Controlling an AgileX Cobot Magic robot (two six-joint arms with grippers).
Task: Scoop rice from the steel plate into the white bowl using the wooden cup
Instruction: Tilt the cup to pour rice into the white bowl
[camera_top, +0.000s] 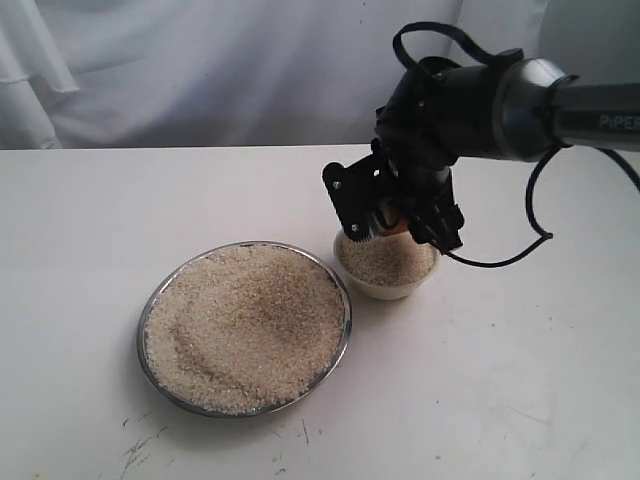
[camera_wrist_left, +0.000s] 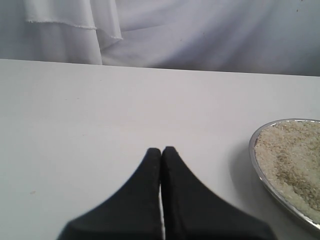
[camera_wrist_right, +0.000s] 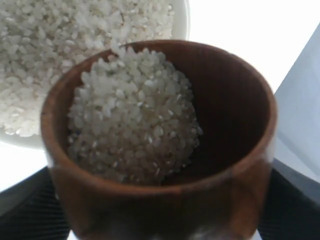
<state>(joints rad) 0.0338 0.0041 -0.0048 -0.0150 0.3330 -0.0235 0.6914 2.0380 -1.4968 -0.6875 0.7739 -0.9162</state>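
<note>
A creased white cloth (camera_top: 200, 70) hung behind a plain white bench (camera_top: 500, 380), whose surface showed a few dark scuffs near the front edge. On the bench sat a wide, shallow, shiny round steel plate (camera_top: 146, 318), heaped almost to its thin rim with pale beige-white uncooked rice (camera_top: 245, 325), the heap dipping slightly towards the left side. Just beside the plate, at its upper right in the exterior view, stood a small, thick-walled, cream-white bowl (camera_top: 385, 288), called the white bowl here, already filled with rice close to its rim; whether the two dishes touched could not be told. The right gripper (camera_top: 397, 226), at the end of a black and grey arm (camera_top: 520, 105) reaching in from the right, hung directly above the white bowl and pinched a small, glossy, reddish-brown wooden cup (camera_wrist_right: 150, 210) between its dark fingers (camera_wrist_right: 30, 210). The right wrist view showed the cup tipped towards the bowl, with a mound of grains lying against its lower inner wall and reaching its lip above the rice in the bowl. The left gripper (camera_wrist_left: 161, 155) was pressed together and empty over bare bench, off to one side of the steel plate, whose rim edged into its view.
</note>
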